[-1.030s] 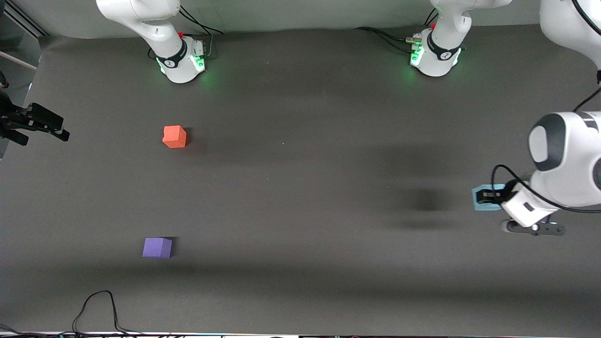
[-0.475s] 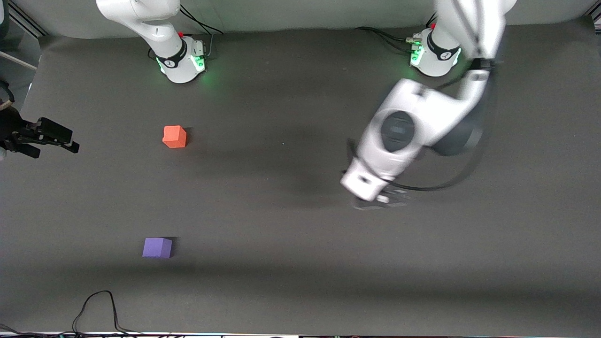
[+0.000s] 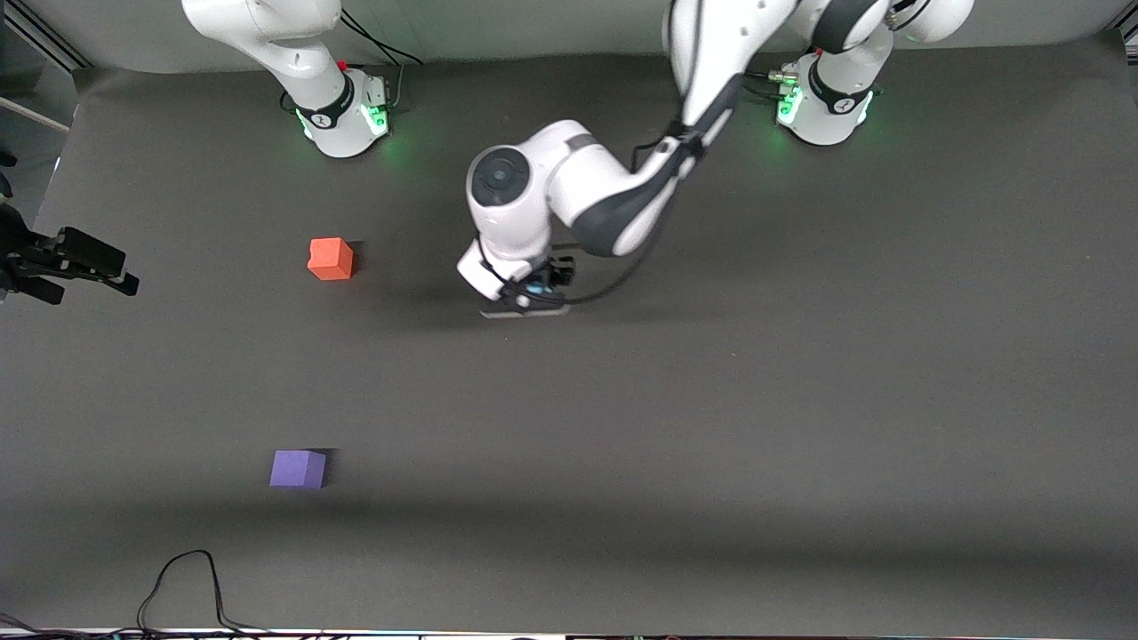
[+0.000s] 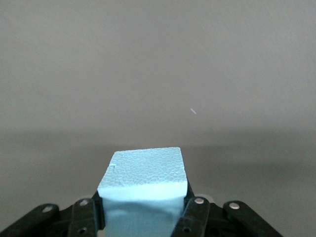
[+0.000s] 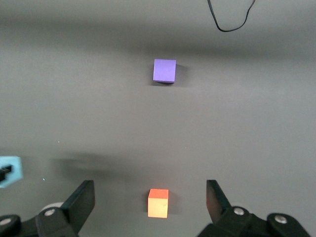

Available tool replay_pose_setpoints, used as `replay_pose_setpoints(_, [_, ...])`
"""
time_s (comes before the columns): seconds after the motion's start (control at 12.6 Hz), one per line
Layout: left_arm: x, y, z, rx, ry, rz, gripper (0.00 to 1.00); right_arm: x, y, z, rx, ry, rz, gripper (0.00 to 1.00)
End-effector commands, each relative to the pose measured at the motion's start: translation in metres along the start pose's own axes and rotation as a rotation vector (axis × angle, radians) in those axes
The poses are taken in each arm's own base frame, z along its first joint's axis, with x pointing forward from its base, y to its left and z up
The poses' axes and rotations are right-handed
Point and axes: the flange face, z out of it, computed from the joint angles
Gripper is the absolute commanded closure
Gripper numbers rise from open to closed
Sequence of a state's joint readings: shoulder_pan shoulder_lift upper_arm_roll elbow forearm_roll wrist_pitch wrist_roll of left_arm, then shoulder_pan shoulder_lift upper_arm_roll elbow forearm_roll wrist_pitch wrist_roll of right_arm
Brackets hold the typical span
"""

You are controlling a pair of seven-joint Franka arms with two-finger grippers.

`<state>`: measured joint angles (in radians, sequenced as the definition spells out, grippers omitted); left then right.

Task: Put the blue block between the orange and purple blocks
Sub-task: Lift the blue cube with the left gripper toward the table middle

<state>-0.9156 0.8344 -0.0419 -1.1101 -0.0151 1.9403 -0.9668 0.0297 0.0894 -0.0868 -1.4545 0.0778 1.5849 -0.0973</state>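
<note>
The blue block [image 4: 144, 170] is clamped between the fingers of my left gripper [image 4: 143, 210]. In the front view only a sliver of it [image 3: 535, 288] shows under the left gripper [image 3: 532, 298], which hangs over the table beside the orange block [image 3: 330, 259], toward the left arm's end. The purple block [image 3: 298, 468] lies nearer to the front camera than the orange one. My right gripper [image 3: 124, 271] is open and empty at the table's edge by the right arm's end. Its wrist view shows the open gripper [image 5: 149, 191], the orange block [image 5: 158, 203], the purple block [image 5: 164, 70] and the blue block [image 5: 10, 170].
A black cable [image 3: 187, 578] loops on the table near the front edge, close to the purple block; it also shows in the right wrist view [image 5: 227, 22]. The two arm bases [image 3: 342, 116] [image 3: 822, 102] stand along the farthest edge from the camera.
My left arm has swung with the blue block from the left arm's end of the table across to the middle, close to the orange block. The right gripper shifted only slightly.
</note>
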Motion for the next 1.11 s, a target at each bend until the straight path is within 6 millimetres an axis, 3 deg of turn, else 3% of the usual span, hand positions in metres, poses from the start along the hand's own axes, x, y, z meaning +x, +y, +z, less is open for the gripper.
replay_pose_setpoints(0.0, [-0.026, 0.031, 0.046, 0.017, 0.061, 0.007, 0.58, 0.003, 0.002, -0.004, 0.005, -0.009, 0.014, 0.0])
replay_pose_setpoints(0.24, [-0.034, 0.037, 0.097, 0.03, 0.076, 0.016, 0.58, 0.004, 0.001, 0.007, 0.009, -0.035, 0.007, 0.0])
replay_pose_setpoints(0.4, [-0.033, 0.035, 0.111, 0.041, 0.077, 0.018, 0.58, 0.008, 0.006, 0.014, 0.061, -0.039, 0.03, 0.0])
replay_pose_setpoints(0.48, [-0.032, 0.034, 0.115, 0.041, 0.078, 0.019, 0.57, 0.006, 0.024, 0.007, 0.091, -0.02, 0.062, 0.0])
replay_pose_setpoints(0.63, [-0.028, 0.031, 0.115, 0.044, 0.081, 0.023, 0.0, 0.004, 0.031, 0.0, 0.1, -0.008, 0.075, 0.0])
replay_pose_setpoints(0.71, [-0.028, 0.029, 0.114, 0.052, 0.077, 0.021, 0.0, 0.003, 0.028, 0.003, 0.099, -0.017, 0.069, 0.0])
replay_pose_setpoints(0.87, [-0.008, 0.014, 0.083, 0.077, 0.056, -0.007, 0.0, 0.001, 0.022, -0.001, 0.089, -0.017, 0.077, 0.0])
replay_pose_setpoints(1.03, [0.045, -0.032, 0.015, 0.056, -0.023, -0.047, 0.0, -0.003, 0.024, -0.006, 0.09, -0.024, 0.081, 0.0])
